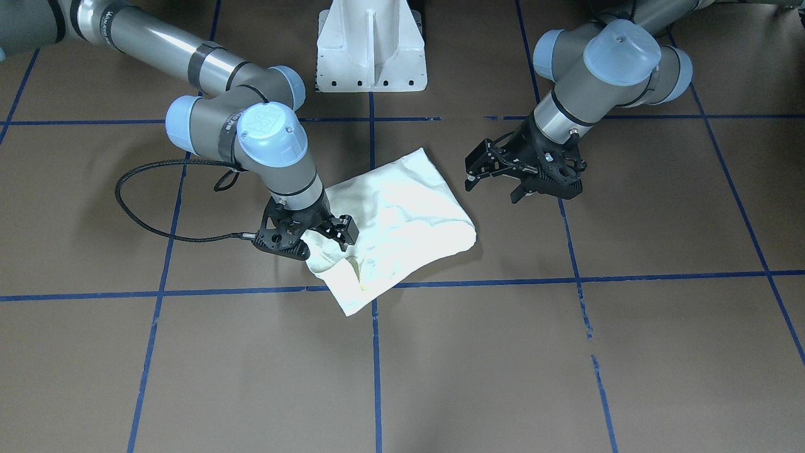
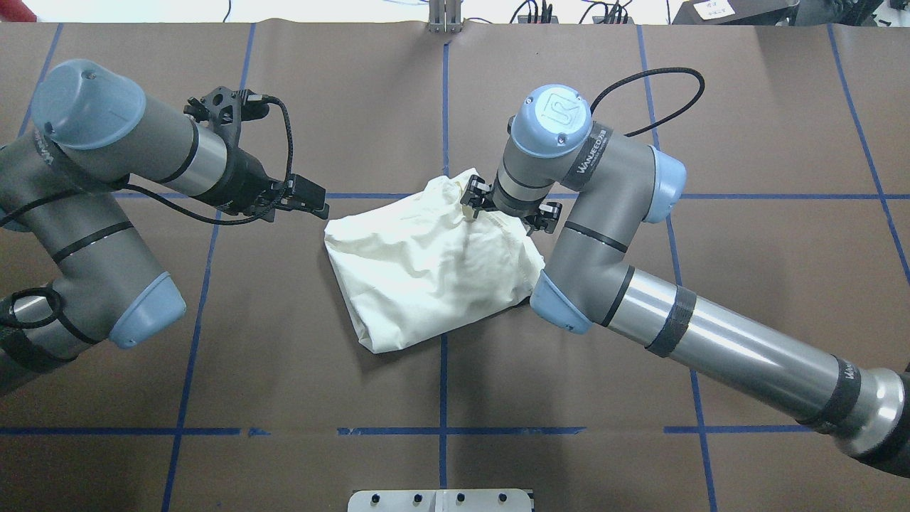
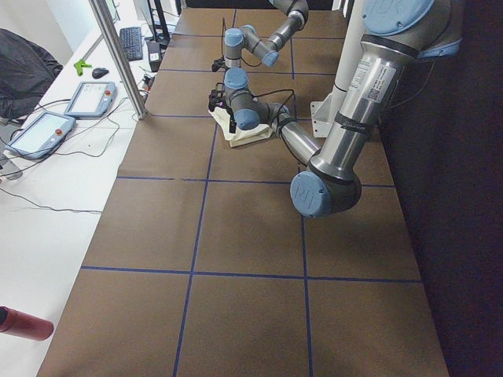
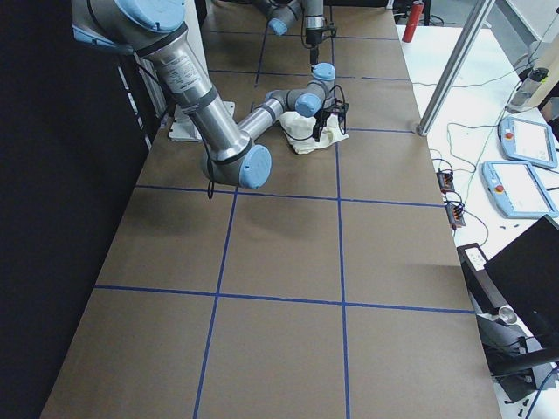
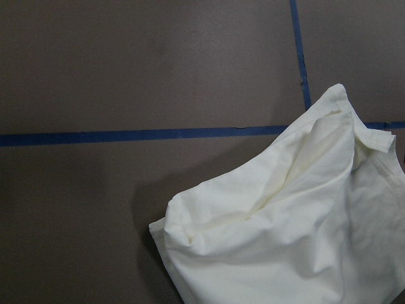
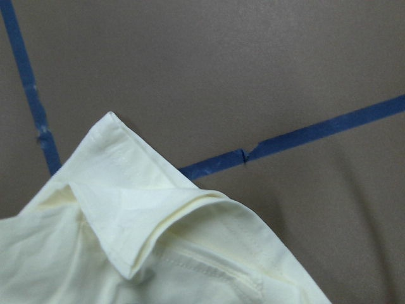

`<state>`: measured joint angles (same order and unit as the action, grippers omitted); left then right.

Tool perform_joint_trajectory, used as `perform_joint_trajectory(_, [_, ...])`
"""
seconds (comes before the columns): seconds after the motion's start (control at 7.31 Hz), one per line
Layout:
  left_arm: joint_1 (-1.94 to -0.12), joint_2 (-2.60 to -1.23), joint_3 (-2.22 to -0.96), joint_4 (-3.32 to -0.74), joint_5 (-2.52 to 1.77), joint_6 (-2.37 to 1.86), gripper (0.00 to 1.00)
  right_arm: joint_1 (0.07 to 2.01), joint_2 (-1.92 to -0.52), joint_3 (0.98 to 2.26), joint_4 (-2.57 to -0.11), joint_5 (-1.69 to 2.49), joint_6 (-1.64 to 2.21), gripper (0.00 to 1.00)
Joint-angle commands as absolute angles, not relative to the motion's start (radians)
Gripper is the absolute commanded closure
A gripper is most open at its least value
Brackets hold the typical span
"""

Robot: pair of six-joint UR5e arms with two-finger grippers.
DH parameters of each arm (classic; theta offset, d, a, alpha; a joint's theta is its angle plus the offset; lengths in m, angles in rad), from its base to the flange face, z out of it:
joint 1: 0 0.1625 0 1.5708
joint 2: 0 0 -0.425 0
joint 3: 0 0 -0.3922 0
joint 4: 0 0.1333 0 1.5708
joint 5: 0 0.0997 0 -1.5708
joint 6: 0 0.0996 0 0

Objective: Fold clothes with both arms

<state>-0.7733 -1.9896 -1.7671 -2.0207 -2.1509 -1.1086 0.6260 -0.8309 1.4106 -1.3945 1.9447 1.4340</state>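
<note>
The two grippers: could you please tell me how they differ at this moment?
The left gripper hangs open beside the shirt, clear of it; the right gripper hovers open just above the shirt's edge. The left slants toward the shirt; the right points down. Both are black two-finger grippers.
</note>
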Motion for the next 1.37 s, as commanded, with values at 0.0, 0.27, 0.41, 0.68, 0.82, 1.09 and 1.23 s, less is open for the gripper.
perform_joint_trajectory(0.0, [-0.776,-1.988,-1.767,-2.019,-2.151,-1.104,0.0,0.611,-0.821,1.394,-1.436,1.881,1.347,0.0])
perform_joint_trajectory(0.27, [-0.775,-1.987,-1.761,-2.019,-2.151,-1.103,0.0,0.618,-0.783,1.327,-1.434,1.842,1.299,0.0])
perform_joint_trajectory(0.41, [-0.776,-1.987,-1.761,-2.019,-2.149,-1.103,0.0,0.635,-0.735,1.275,-1.433,1.841,1.298,0.0])
perform_joint_trajectory(0.68, [-0.776,-1.987,-1.764,-2.019,-2.151,-1.104,0.0,0.684,-0.677,1.185,-1.43,1.841,1.278,0.0])
perform_joint_trajectory(0.82, [-0.776,-1.988,-1.766,-2.019,-2.151,-1.104,0.0,0.705,-0.676,1.164,-1.428,1.839,1.252,0.0])
perform_joint_trajectory(1.09, [-0.799,-1.988,-1.769,-2.019,-2.151,-1.103,0.0,0.747,-0.676,1.155,-1.427,1.844,1.183,0.0])
perform_joint_trajectory(1.23, [-0.845,-1.979,-1.769,-2.017,-2.152,-1.07,0.0,0.779,-0.68,1.164,-1.428,1.874,1.151,0.0])
